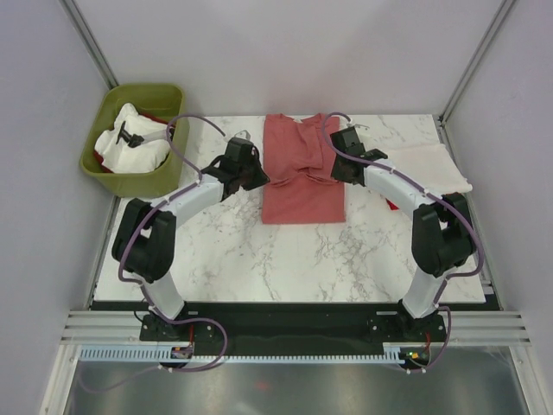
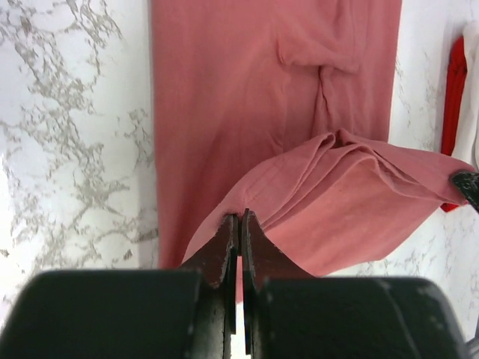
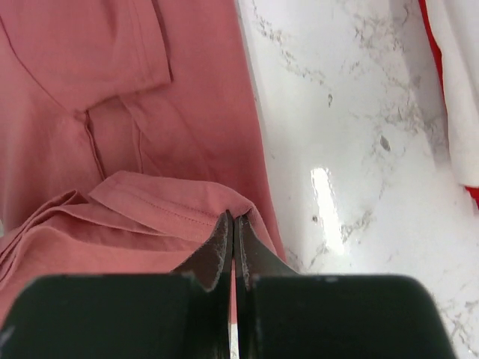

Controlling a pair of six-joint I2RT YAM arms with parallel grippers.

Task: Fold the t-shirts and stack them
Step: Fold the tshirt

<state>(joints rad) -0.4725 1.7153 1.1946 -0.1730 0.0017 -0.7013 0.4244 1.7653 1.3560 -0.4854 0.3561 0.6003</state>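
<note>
The salmon-red t-shirt (image 1: 302, 186) lies lengthwise at the far middle of the table (image 1: 259, 259), its sides folded in. A pleat across its middle is raised off the cloth below. My left hand (image 2: 239, 224) is clamped tight on the left end of that pleat, and my right hand (image 3: 233, 224) is clamped on the right end, jaws pressed together with only a thin layer of fabric between them. How many layers each hand has I cannot tell. The wrist views cut off the far end of the shirt, and from above the collar end is too crumpled to read.

To the right, a folded cream-white t-shirt (image 1: 436, 164) lies flat. It covers most of a bright red t-shirt (image 2: 452, 90) — only a sliver shows at its edge. At far left, off the table, a green bin (image 1: 130, 183) holds bunched white cloth (image 1: 130, 147) — which garment it is I cannot make out.
</note>
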